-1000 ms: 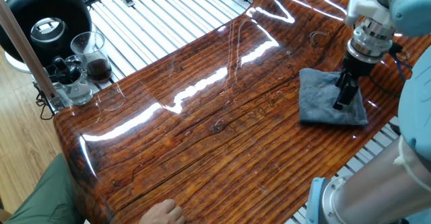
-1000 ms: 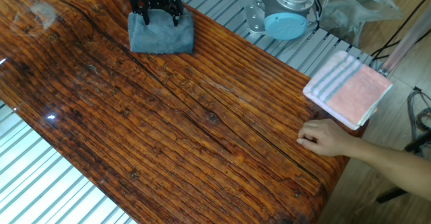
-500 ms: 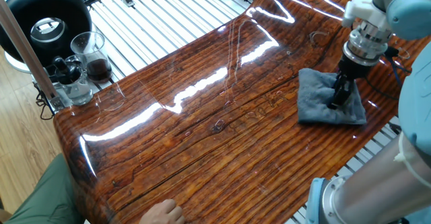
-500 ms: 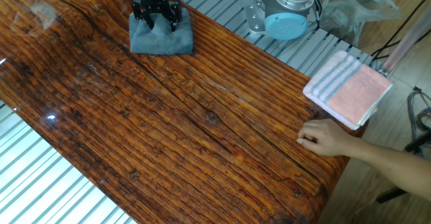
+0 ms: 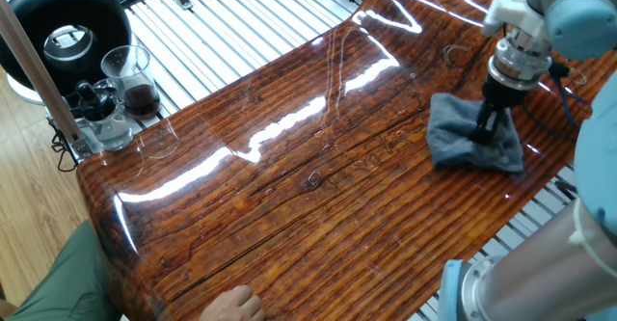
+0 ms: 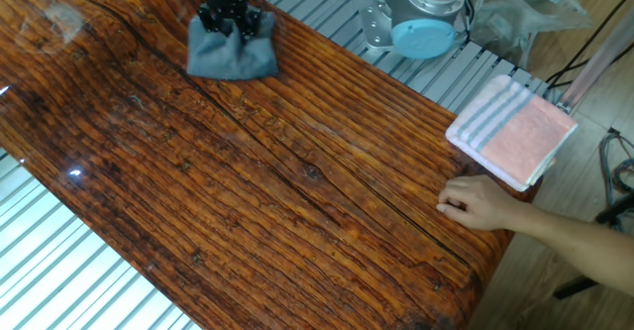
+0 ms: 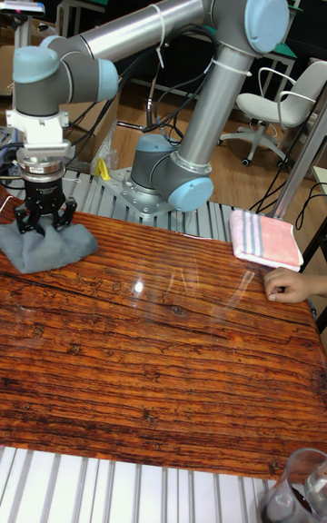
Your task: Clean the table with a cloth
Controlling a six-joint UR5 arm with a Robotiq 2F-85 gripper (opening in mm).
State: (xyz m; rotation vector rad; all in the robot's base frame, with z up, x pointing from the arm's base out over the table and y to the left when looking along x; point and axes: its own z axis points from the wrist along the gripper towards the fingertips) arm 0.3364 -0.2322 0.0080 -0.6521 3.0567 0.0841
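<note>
**Grip on cloth established; wipe stroke pending**

The gripper (image 5: pixel 489 128) stands upright over the cloth (image 5: pixel 461 144), fingers drawn in narrow and pinching a raised ridge of fabric. The pinch shows most plainly in the other fixed view, where the gripper (image 6: pixel 231 25) has gathered the cloth (image 6: pixel 235 58) into a peak under it. The cloth lies at the far corner of the table (image 5: pixel 308 196), near the arm's base (image 7: pixel 168 180), its skirts spread flat on the wood around the pinch.

Judgement: the step in hand is securing the cloth before dragging it across the table. To do it well:

- Keep the wrist vertical and hold light downward pressure, so the skirts stay on the wood; lifting would leave only the peak touching.
- Stroke along the grain toward the unwiped middle, in overlapping passes.
- Move slowly at first; a pinch on one ridge may slip or let the cloth roll under.

Hazards noted: a person's hand (image 6: pixel 479 204) rests on the table edge at the opposite end, just beside a folded striped towel (image 6: pixel 513 131). A glass beaker (image 5: pixel 132 73) stands at another corner. Strokes should stop short of all three.
</note>
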